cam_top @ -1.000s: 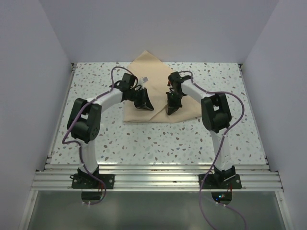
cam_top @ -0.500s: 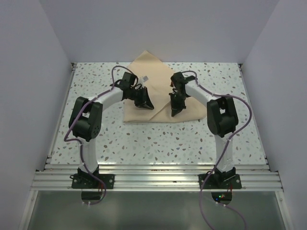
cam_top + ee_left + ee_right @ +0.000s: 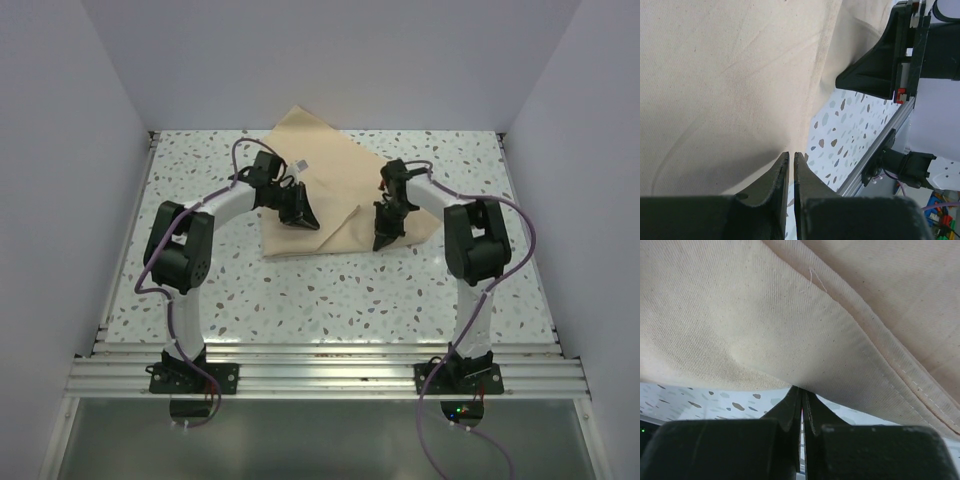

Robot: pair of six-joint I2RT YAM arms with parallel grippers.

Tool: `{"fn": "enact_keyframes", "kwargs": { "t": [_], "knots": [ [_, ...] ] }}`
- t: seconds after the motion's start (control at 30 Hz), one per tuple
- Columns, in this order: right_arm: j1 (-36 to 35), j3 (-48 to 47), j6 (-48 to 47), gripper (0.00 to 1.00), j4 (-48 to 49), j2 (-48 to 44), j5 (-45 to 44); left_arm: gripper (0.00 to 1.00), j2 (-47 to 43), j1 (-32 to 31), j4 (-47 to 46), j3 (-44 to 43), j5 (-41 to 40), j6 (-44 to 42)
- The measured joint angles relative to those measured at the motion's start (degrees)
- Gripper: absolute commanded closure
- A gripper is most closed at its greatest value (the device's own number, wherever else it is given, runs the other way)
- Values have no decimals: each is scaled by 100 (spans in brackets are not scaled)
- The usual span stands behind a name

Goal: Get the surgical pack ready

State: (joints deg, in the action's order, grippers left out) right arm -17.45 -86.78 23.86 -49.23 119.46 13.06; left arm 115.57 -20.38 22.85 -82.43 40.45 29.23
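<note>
A tan fabric sheet (image 3: 335,170) lies on the far middle of the speckled table (image 3: 330,300), one corner pointing at the far wall and its near edge running roughly left to right between the two arms. The left gripper (image 3: 300,215) sits at the sheet's near-left part, and in the left wrist view its fingers (image 3: 775,175) are drawn almost together, hovering above the cloth and holding nothing. The right gripper (image 3: 383,238) is at the sheet's near-right edge, well apart from the left one; seen from the right wrist its jaws are pressed tight on the stitched hem (image 3: 875,355), and the cloth rises away from them in a doubled layer, with bare table showing under the lifted edge
</note>
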Motion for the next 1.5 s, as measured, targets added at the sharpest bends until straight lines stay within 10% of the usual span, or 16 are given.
{"fn": "enact_keyframes", "kwargs": {
  "t": [1.3,1.5],
  "knots": [
    [1523,343,-138,100,157,-348,-367,89,136,92,37,-39,271,-44],
    [1604,-210,149,65,146,-348,-791,89,136,111,39,-39,306,-101]
  ]
}}
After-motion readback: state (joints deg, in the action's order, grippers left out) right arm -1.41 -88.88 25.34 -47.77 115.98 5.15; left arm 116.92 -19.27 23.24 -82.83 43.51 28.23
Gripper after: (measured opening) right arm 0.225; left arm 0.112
